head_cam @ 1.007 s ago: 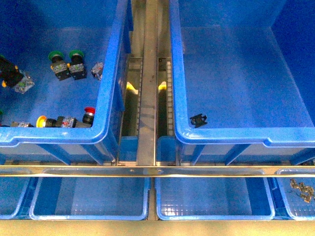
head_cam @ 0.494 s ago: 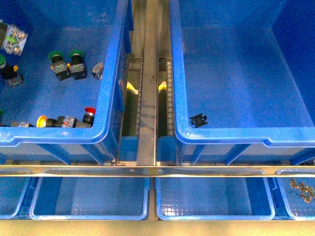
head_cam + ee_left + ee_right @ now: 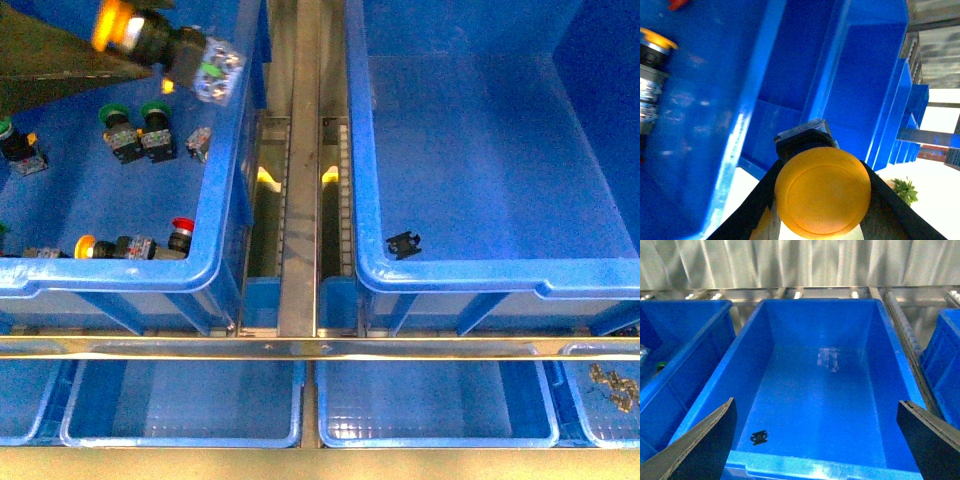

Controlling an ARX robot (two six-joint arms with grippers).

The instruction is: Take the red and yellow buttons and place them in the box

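Note:
In the front view my left gripper [image 3: 150,35] hangs high over the left bin, shut on the yellow button [image 3: 118,25], whose silver-ended body [image 3: 213,73] points toward the bin's right wall. In the left wrist view the wide yellow cap [image 3: 822,192] fills the space between the two dark fingers [image 3: 756,210] of my left gripper [image 3: 822,212]. A red-capped button [image 3: 181,230] lies by the left bin's front wall. The box [image 3: 450,277] is the large blue bin on the right. My right gripper [image 3: 817,440] stands open above the box [image 3: 820,390], holding nothing.
The left bin [image 3: 215,200] also holds two green-capped switches [image 3: 138,130], a third green one [image 3: 15,140] and a small yellow-capped switch [image 3: 85,245]. A small black part [image 3: 403,243] lies in the box. A metal rail [image 3: 298,200] separates the bins. Shallow blue trays [image 3: 180,405] sit along the front.
My left gripper has risen from the left bin's far-left floor and moved right toward the bin's right wall, carrying the yellow button. The right arm's side looks the same.

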